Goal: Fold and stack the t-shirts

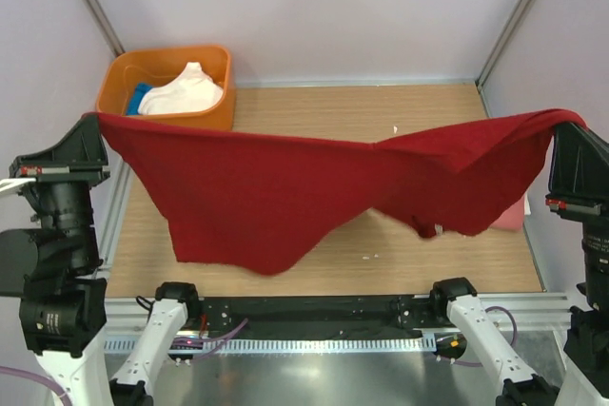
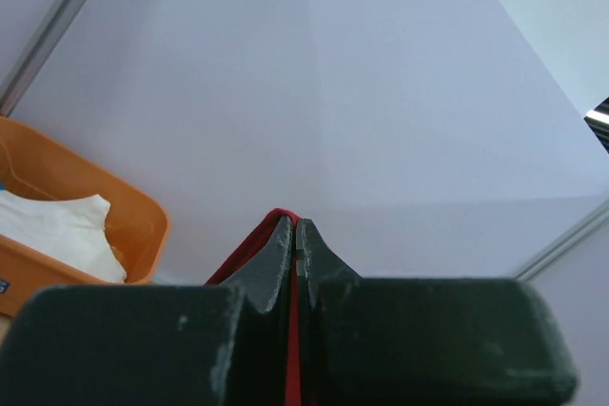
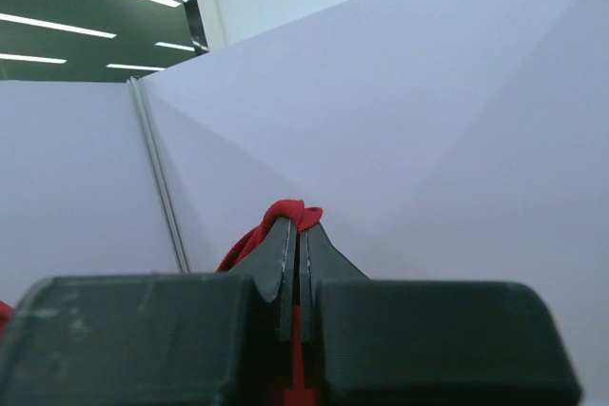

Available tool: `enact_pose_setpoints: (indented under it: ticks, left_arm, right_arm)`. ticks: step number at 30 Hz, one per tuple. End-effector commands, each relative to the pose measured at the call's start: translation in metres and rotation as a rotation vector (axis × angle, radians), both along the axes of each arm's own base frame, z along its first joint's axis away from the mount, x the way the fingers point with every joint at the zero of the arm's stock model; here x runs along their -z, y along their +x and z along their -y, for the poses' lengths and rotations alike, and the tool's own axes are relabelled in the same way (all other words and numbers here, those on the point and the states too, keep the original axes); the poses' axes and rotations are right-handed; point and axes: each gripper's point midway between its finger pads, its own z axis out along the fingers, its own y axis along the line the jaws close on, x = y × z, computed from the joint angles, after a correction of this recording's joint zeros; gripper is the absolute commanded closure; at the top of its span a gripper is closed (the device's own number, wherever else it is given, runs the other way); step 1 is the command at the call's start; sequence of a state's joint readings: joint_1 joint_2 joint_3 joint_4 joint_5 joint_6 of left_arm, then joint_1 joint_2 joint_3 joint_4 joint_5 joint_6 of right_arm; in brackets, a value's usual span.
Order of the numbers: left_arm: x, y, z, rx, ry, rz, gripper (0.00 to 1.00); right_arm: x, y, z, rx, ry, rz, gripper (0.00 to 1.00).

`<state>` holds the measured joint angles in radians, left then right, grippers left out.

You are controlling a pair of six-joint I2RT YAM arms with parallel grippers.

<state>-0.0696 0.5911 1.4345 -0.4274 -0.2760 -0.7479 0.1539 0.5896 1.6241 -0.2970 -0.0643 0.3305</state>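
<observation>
We see the held t-shirt (image 1: 276, 187) spread above the table (image 1: 333, 111), between the left gripper (image 1: 92, 125) and the right gripper (image 1: 569, 125). Behind it, at the far left corner, stands the tub (image 1: 122, 67) with other t-shirts (image 1: 186, 92) inside. At the table's right edge lies one more t-shirt (image 1: 514, 215).

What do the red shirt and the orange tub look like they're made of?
Red shirt: soft matte cloth, probably a cotton-like knit; it sags and drapes in folds between its two held ends. Orange tub: likely moulded plastic, smooth with a slight sheen, a rounded rim and even colour.
</observation>
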Motion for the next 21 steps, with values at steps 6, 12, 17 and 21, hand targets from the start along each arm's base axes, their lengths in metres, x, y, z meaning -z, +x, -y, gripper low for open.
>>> enact_pose_setpoints:
  ticks: [6,12,17,21]
  left_arm:
    - [-0.027,0.041,0.000,-0.018,0.023,-0.025,0.99]
    - [0.051,0.167,0.029,0.100,0.035,-0.279,0.99]
    - [0.109,0.235,0.044,0.162,-0.009,-0.379,1.00]
    - [0.117,0.279,0.054,0.204,-0.023,-0.402,1.00]
  right_arm:
    - [-0.016,0.063,0.009,0.099,0.024,-0.100,0.99]
    - [0.046,0.205,-0.014,0.077,0.003,-0.420,0.99]
    - [0.097,0.281,-0.030,0.055,-0.008,-0.570,0.99]
    - [0.094,0.321,-0.031,0.023,-0.009,-0.600,0.99]
